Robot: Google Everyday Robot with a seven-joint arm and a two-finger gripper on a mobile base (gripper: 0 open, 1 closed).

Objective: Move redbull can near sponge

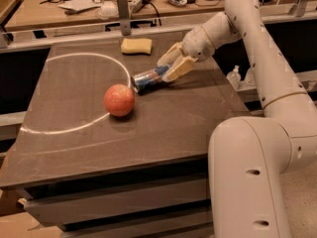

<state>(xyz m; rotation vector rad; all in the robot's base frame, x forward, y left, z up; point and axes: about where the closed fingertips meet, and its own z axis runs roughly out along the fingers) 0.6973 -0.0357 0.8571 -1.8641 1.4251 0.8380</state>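
The redbull can [147, 79] lies on its side on the dark table [163, 128], blue and silver, just right of the white arc. My gripper [170, 68] is at the can's right end, open, with one tan finger on each side of that end. The pale yellow sponge [136, 45] lies flat near the table's far edge, a short way behind and left of the can. The can and the sponge are apart.
A red-orange apple [119, 99] sits left of and in front of the can, close to it. A white arc line [74, 128] is drawn on the table. A cluttered bench [99, 4] runs behind the table. My arm [257, 58] reaches in from the right.
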